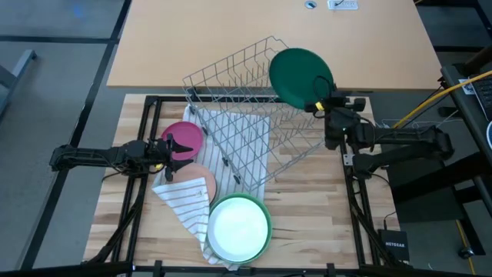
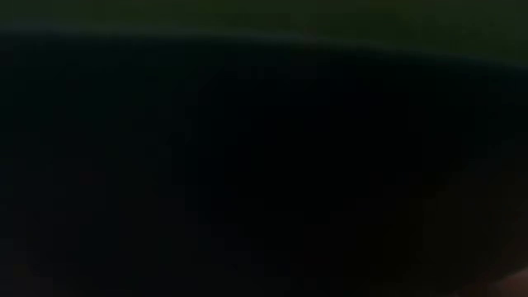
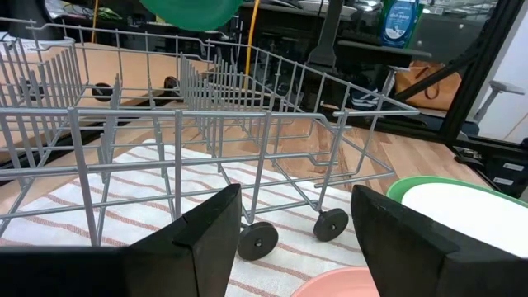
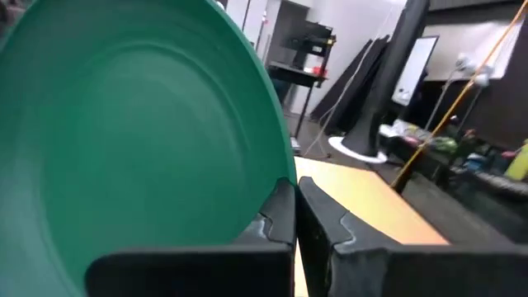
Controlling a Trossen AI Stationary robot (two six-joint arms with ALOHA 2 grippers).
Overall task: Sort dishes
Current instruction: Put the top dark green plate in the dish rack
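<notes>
One wire rack point(image 1: 246, 123) stands tilted on one striped cloth point(image 1: 188, 204). Five dishes: white plate on a green plate at the near edge; dark green plate point(image 1: 300, 77), pinched at its rim by the right gripper point(image 1: 319, 104) over the rack's far corner; peach plate point(image 1: 201, 178); magenta plate point(image 1: 184, 137) beside the left gripper point(image 1: 178, 148), fingers apart, empty.

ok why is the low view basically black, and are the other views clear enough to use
The low view is almost wholly dark, with only a faint curved edge near its top, so something seems to block the lens; what it is cannot be told. The high view is evenly lit. In the right wrist view the dark green plate fills the near field, slightly soft. The left wrist view shows the wire rack sharply.
</notes>
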